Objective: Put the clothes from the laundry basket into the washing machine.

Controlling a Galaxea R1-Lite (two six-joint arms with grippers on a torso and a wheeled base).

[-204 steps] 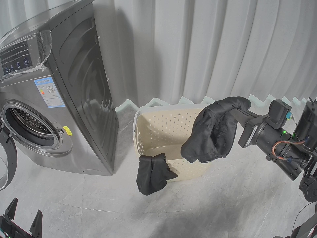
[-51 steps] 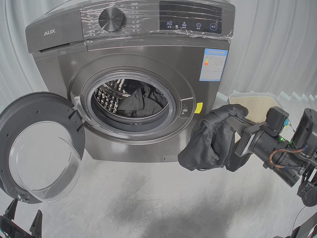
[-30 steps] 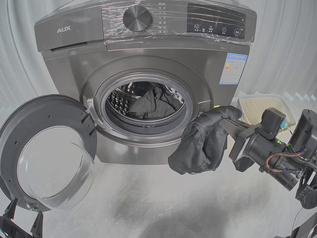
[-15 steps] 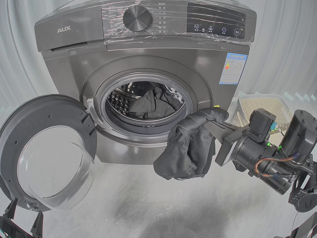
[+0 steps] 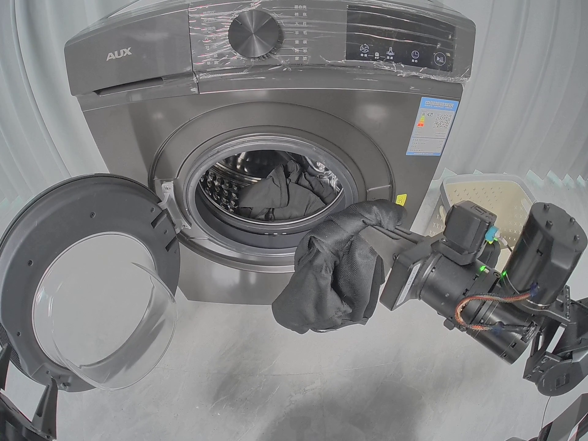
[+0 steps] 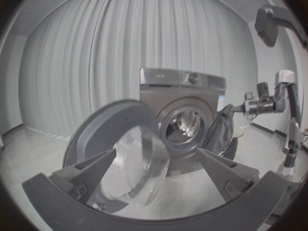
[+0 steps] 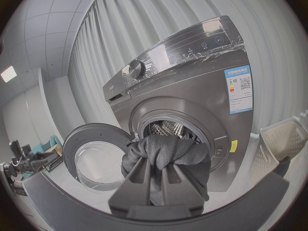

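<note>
Right claw (image 7: 156, 163): closed on a bunched fold of the black mesh-fabric garment (image 5: 334, 271), which drapes over both fingers.
Garment: clear of the floor, hanging from the claw in a long limp drop with its long axis roughly vertical, just in front of the lower right of the door ring.
Washing machine: grey front-loading metal washing machine (image 5: 269, 117). Its round grey door with a clear bowl window (image 5: 86, 277) is swung wide to the robot's left. Dark clothes (image 5: 285, 194) already lie in the drum.
Key relation: the drum mouth lies ahead of the right claw and to the robot's left. The garment's hanging end seems to sit below the opening's lower lip, so it probably needs lifting as it goes in.
Left claw (image 6: 155, 150): spread open and empty, low by the door, well apart from the garment. The right arm is the nearer one.
Laundry basket: cream perforated plastic basket (image 5: 490, 197), beside the machine on the robot's right, behind the right arm.
</note>
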